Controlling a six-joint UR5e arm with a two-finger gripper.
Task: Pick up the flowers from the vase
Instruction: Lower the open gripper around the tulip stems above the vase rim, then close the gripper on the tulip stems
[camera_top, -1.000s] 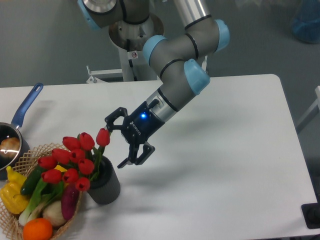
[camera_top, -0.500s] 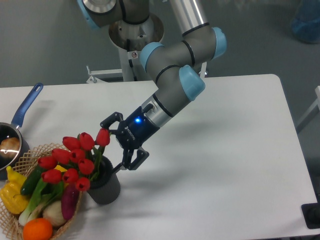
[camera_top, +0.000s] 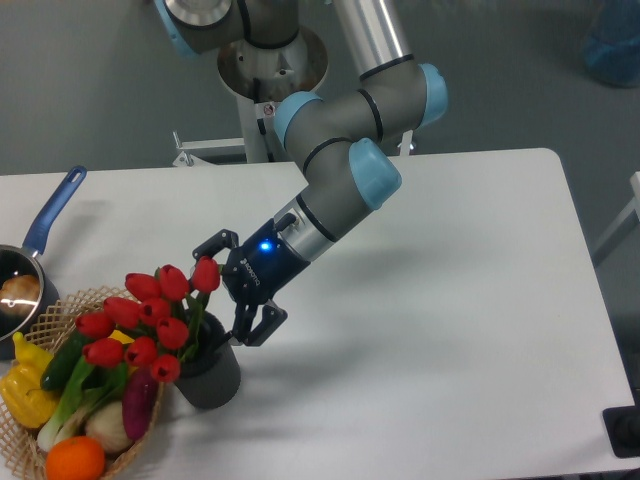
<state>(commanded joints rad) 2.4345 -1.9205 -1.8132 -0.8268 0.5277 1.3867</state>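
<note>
camera view, fixed, looking down on a white bench (camera_top: 450, 330). claw (camera_top: 222, 290) spread wide, holding nothing; one finger sits at about 12 o'clock of the topmost tulip bud, the other at about 3 o'clock of the vase (camera_top: 208, 372) rim, just beside it. whether either finger touches a bud or the rim, cannot tell.

flowers (camera_top: 145, 322) stand in the vase at the lower left of the bench, red buds fanning toward 9 and 10 o'clock, leaning over the wicker basket (camera_top: 45, 320) of vegetables. basket touches or nearly touches the vase at its 9 o'clock side. blue-handled saucepan (camera_top: 30, 270) close by, at 10 o'clock of the basket.

risks, as i judge them:
- claw is lined up on the outermost bud, not the stems. closing there would likely crush a head or pull one tulip, leaving the bunch.
- lower finger is near the rim; a push toward 9 o'clock could tip the vase into the basket.
- bunch is wider than the vase mouth; a lift that isn't straight up may drag the vase along.
- stems mostly hidden behind buds, so the grip point is hard to confirm.
</note>
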